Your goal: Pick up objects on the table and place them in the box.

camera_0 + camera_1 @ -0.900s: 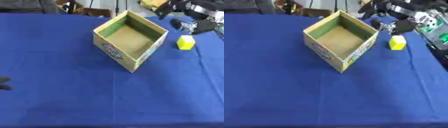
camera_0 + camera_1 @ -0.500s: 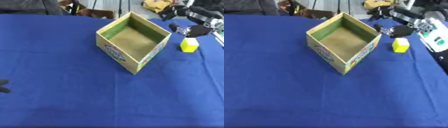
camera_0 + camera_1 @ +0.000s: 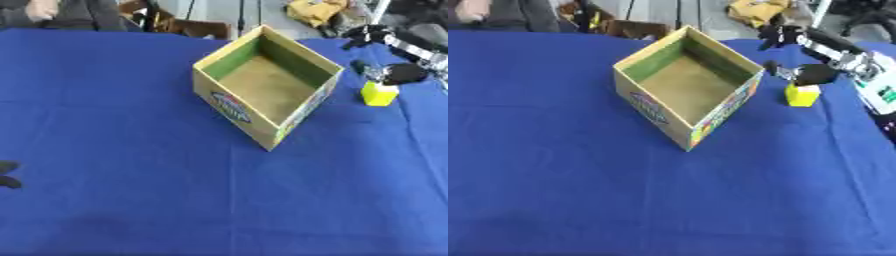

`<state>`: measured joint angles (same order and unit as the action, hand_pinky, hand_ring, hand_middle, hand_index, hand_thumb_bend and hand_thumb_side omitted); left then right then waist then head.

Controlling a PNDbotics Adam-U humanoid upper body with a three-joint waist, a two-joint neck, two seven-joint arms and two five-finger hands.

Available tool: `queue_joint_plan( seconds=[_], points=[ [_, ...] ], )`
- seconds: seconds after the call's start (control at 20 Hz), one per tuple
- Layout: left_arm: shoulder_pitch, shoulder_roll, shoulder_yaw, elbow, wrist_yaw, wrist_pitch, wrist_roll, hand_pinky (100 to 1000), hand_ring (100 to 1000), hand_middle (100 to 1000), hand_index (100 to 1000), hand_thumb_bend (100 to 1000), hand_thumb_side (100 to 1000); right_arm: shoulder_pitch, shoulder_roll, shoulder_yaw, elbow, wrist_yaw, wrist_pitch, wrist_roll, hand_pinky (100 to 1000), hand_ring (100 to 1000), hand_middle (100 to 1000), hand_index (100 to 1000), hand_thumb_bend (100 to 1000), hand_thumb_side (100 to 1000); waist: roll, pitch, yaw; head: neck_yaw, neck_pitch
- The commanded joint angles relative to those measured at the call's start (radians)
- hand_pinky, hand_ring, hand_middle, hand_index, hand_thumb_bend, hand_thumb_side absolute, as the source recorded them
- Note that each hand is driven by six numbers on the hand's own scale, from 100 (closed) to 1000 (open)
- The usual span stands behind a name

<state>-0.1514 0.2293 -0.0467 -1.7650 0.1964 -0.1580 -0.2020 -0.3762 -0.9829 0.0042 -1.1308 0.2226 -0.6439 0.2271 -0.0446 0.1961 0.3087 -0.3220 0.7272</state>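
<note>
Small bright-yellow block [image 3: 801, 95] standing upright on the blue-clothed desk [image 3: 579, 190], just right of the open empty cardboard box [image 3: 267, 90] with printed sides. Right hand [image 3: 808, 73] directly above the block, touching its top; fingers' state unclear. Left hand [image 3: 8, 174] barely visible at left edge.

Matt blue cloth [image 3: 122, 200] under a printed cardboard box [image 3: 262, 85].

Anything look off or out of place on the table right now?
Nothing is damaged or spilled. The open box sits turned corner-on rather than square to the table, and looks empty inside. The yellow block stands upright beside it on the blue cloth, with the right hand just above it. The left hand idles at the left edge.
</note>
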Motion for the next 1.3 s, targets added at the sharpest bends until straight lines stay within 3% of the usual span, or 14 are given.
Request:
queue_joint_plan(
  seconds=[0.05,0.35,0.6,1.3],
  points=[
    [-0.012,0.026,0.001,-0.015,0.002,-0.002,-0.003,544,674,520,637,226,951,0.006,-0.062,-0.026,0.020,0.028,-0.005,-0.034,841,955,903,824,172,681,0.000,-0.013,-0.003,-0.004,-0.014],
    [-0.013,0.026,0.002,-0.017,0.001,-0.003,-0.002,544,675,520,637,226,950,0.034,-0.063,-0.028,0.060,0.068,-0.007,-0.066,836,955,909,836,189,692,0.002,-0.012,-0.012,-0.017,-0.017],
    [-0.012,0.026,0.003,-0.019,0.001,-0.003,-0.002,545,675,519,637,226,950,0.053,-0.058,-0.026,0.092,0.081,-0.013,-0.046,831,967,921,851,244,697,0.005,-0.009,-0.016,-0.010,-0.022],
    [-0.012,0.025,0.006,-0.020,-0.002,-0.004,0.000,545,677,519,637,228,951,0.099,-0.061,-0.052,0.103,0.020,-0.042,0.033,819,981,919,860,336,700,0.001,-0.002,-0.027,0.012,-0.016]
  ],
)
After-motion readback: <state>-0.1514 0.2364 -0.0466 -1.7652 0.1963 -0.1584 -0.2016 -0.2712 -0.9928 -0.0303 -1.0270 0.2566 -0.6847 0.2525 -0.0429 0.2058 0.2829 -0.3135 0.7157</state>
